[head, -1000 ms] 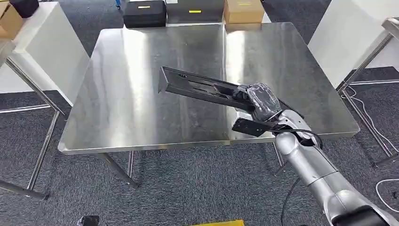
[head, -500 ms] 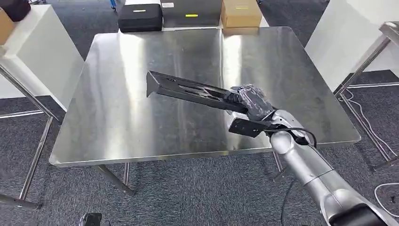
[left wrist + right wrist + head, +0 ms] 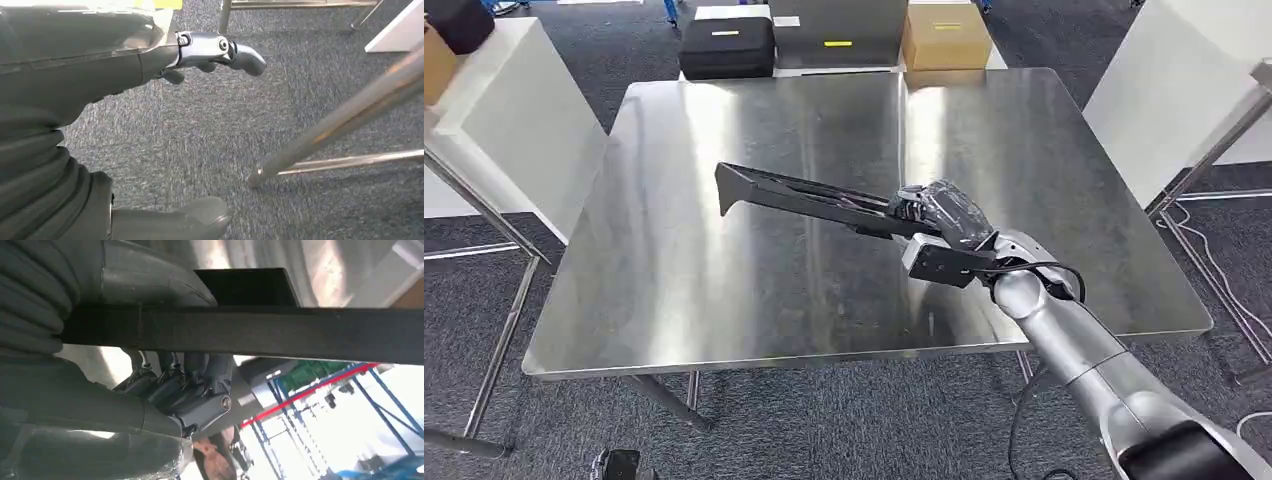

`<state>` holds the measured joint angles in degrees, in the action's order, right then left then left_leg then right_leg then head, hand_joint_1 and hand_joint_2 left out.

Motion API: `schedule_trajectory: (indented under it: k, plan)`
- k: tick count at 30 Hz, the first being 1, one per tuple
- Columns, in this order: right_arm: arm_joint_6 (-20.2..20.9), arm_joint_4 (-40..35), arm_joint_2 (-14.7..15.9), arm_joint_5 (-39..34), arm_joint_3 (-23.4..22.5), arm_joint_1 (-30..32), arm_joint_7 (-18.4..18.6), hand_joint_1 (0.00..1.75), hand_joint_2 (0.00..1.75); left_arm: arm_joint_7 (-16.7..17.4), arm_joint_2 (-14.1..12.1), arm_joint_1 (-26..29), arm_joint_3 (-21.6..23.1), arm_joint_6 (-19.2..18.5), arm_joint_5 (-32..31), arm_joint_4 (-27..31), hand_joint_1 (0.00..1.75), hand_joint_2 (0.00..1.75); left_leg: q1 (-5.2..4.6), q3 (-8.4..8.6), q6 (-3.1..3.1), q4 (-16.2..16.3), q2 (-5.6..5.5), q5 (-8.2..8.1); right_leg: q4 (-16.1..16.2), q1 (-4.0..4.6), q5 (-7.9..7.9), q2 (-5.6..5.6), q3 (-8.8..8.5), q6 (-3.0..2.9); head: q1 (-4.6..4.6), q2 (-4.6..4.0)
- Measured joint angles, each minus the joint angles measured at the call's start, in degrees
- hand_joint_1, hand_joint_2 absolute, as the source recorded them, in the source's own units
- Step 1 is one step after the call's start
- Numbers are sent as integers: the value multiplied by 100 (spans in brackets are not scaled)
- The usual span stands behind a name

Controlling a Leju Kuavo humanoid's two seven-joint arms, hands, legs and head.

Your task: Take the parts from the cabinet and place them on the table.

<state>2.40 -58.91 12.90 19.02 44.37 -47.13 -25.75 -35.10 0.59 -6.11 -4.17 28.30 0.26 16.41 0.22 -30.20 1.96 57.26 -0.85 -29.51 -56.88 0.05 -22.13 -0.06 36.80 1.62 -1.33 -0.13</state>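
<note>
A long black metal part (image 3: 799, 197) with slots juts out over the middle of the steel table (image 3: 674, 280), pointing to the left. My right hand (image 3: 944, 215) grips its near end above the table's right half. In the right wrist view the part (image 3: 280, 335) runs as a dark bar across the frame, with my right hand's fingers (image 3: 175, 385) curled around it. My left hand (image 3: 165, 150) hangs beside my body over the carpet, its fingers (image 3: 240, 55) apart and nothing in them.
A black case (image 3: 726, 47), a grey box (image 3: 837, 30) and a cardboard box (image 3: 944, 38) stand on a white surface beyond the table's far edge. White cabinets (image 3: 514, 110) flank the table on both sides. Table legs (image 3: 340, 120) stand near my left hand.
The camera has shifted, so the table sits lower and closer in the picture. My right hand has carried the black part leftward over the table, and the part now tilts more onto its edge.
</note>
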Motion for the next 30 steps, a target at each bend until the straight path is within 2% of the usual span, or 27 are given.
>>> schedule_trajectory:
  k: [1,2,3,4,6,7,8,9,11,12,13,14,15,17,23,25,30]
  plan:
    - [22,9,0,-22,11,-7,-2,147,175,-2,-2,-4,0,9,0,0,0,175,2,26,-39,-12,7,-32,21,-24,-15,4,-24,-48,0,0]
    - [31,9,-22,-42,18,-9,-4,147,175,-7,-2,-3,2,13,0,4,0,175,36,-17,-84,46,13,-80,57,-88,-27,11,-83,-78,-2,0]
    - [42,15,-39,-72,28,-22,-4,147,175,-13,4,-6,4,20,-2,2,0,175,33,-98,-119,289,43,-176,62,-82,-69,12,-121,-148,-26,0]
    - [63,22,-72,-103,41,-39,-15,147,175,-13,2,-16,2,26,-2,2,0,175,45,-343,-149,748,44,-375,62,-79,-93,15,-153,-197,-24,0]
    - [79,39,-98,-129,83,-37,-22,147,175,-13,-4,2,0,35,7,2,0,175,49,-922,-190,1651,44,-663,59,-72,-149,23,-205,-247,-24,0]
    - [79,55,-107,-142,114,-24,-20,147,175,-15,-4,16,0,39,9,2,0,175,53,-1170,-200,1896,46,-627,58,-72,-187,32,-245,-240,-26,0]
    - [79,68,-109,-147,131,-19,-20,147,175,-20,-4,27,0,46,7,2,0,175,58,-1231,-203,1823,51,-450,57,-73,-224,38,-293,-229,-20,0]
    - [79,77,-114,-151,155,-17,-22,147,175,-28,-7,33,0,52,7,2,0,175,60,-1167,-198,1500,65,-133,57,-73,-266,41,-363,-216,-26,0]
    - [79,83,-131,-157,177,-19,-20,147,175,-65,-15,33,-2,55,15,2,0,175,63,-816,-163,509,72,561,57,-74,-360,45,-511,-183,-26,0]
    - [79,90,-136,-160,186,-21,-22,147,175,-96,-18,35,-7,65,26,2,0,175,48,-677,-120,220,64,651,58,-59,-401,46,-536,-152,-11,0]
    - [79,92,-142,-162,197,-42,-24,147,175,-136,-17,33,-9,101,35,2,0,175,24,-586,-100,83,65,576,42,-2,-425,62,-536,-118,-11,0]
    - [79,92,-142,-164,208,-45,-22,147,175,-221,-17,34,-13,180,61,4,0,175,40,-576,-66,74,68,589,25,-2,-435,61,-514,-112,-22,0]
    - [79,94,-125,-166,225,-40,-22,147,175,-262,0,40,-37,320,101,35,0,175,34,-588,-81,66,66,593,23,34,-440,60,-518,-121,5,0]
    - [75,94,-109,-184,251,-34,-22,147,175,-278,57,163,-173,768,-110,307,0,175,-10,-594,-70,70,51,591,46,26,-436,54,-515,-114,4,0]
    - [88,114,-101,-407,267,-32,-17,147,175,-280,142,302,-422,855,-551,757,0,175,-71,-594,23,70,36,563,75,14,-440,34,-518,-106,-4,0]
    - [168,144,-98,-605,245,-33,26,147,175,-280,170,335,-455,852,-551,867,0,175,-74,-594,35,70,35,559,83,10,-436,34,-524,-64,0,0]
    - [280,258,-116,-905,181,-72,140,147,175,-280,238,427,-542,866,-542,1115,0,175,-74,-594,52,70,36,568,90,-4,-428,33,-522,-52,-2,0]
